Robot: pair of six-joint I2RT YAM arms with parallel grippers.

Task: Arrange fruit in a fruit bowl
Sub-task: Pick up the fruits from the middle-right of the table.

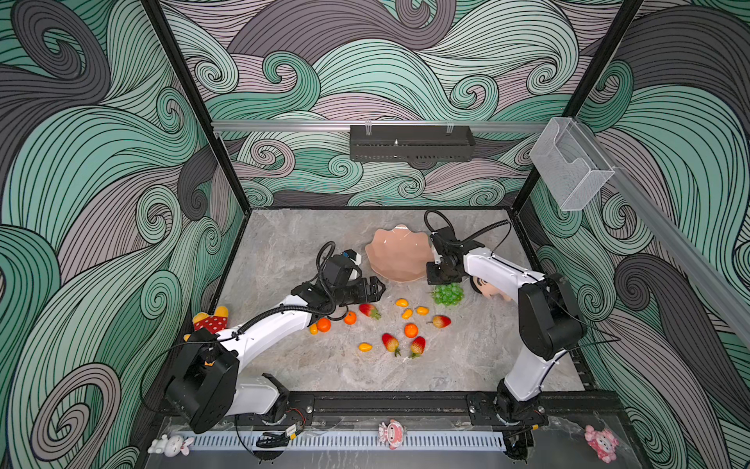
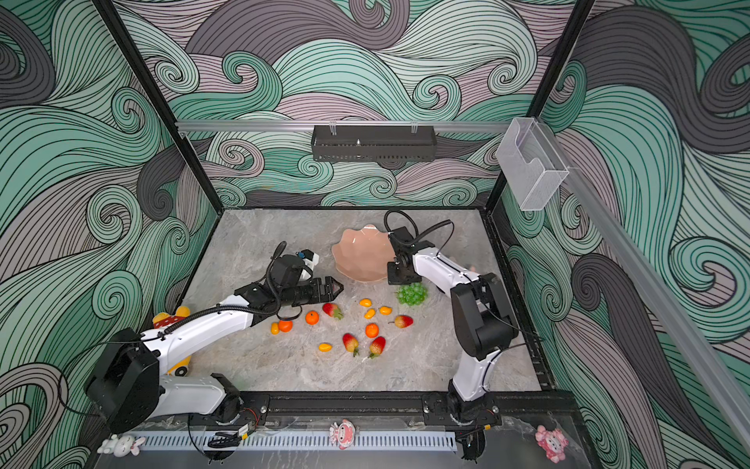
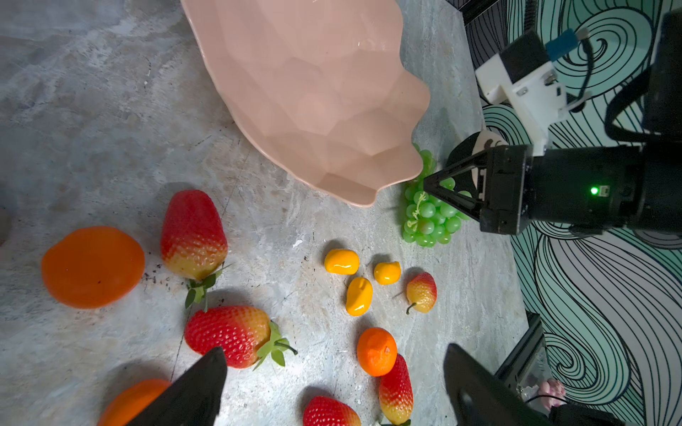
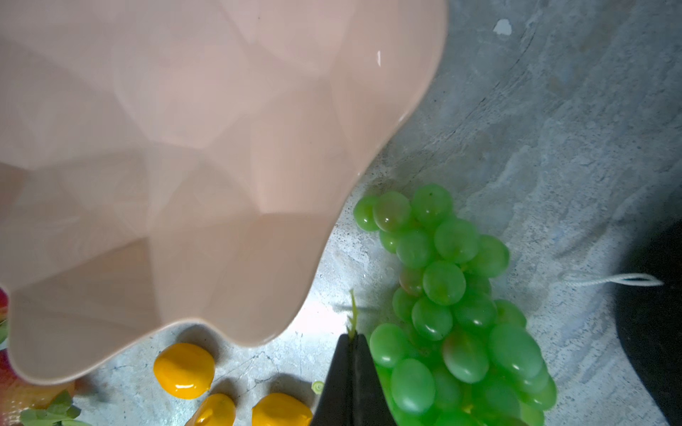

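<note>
- Pressing flat against each other, the fingers (image 4: 361,391) of the right gripper (image 4: 352,339) leave no gap. The thin green stem of the grape bunch (image 4: 454,295) comes out exactly at their tips, so it looks pinched there, but the contact itself is hidden by the fingers.
- The left gripper (image 3: 334,352) stands wide open with nothing between its fingers (image 3: 199,387). Only the two dark tips enter its wrist view; the rest is cut off.
- The grape bunch lies on the table (image 1: 308,373) just beside the rim of the fruit bowl (image 1: 395,253), on the right arm's side. In both top views the right gripper covers part of the bunch.
- The fruit bowl is glossy peach-pink and shell-shaped, with a wavy rim and a faceted inner wall. The right arm hides one edge of it in both top views.
- All other fruit lies outside the bowl, on its side toward the arm bases: tangerines (image 1: 410,330), strawberries (image 1: 391,343) and small yellow ovals (image 1: 401,302).
- A plush doll (image 1: 485,286) near the bowl is mostly hidden behind the right arm. A second plush doll (image 1: 211,320), well apart from the bowl, is partly under the left arm.
</note>
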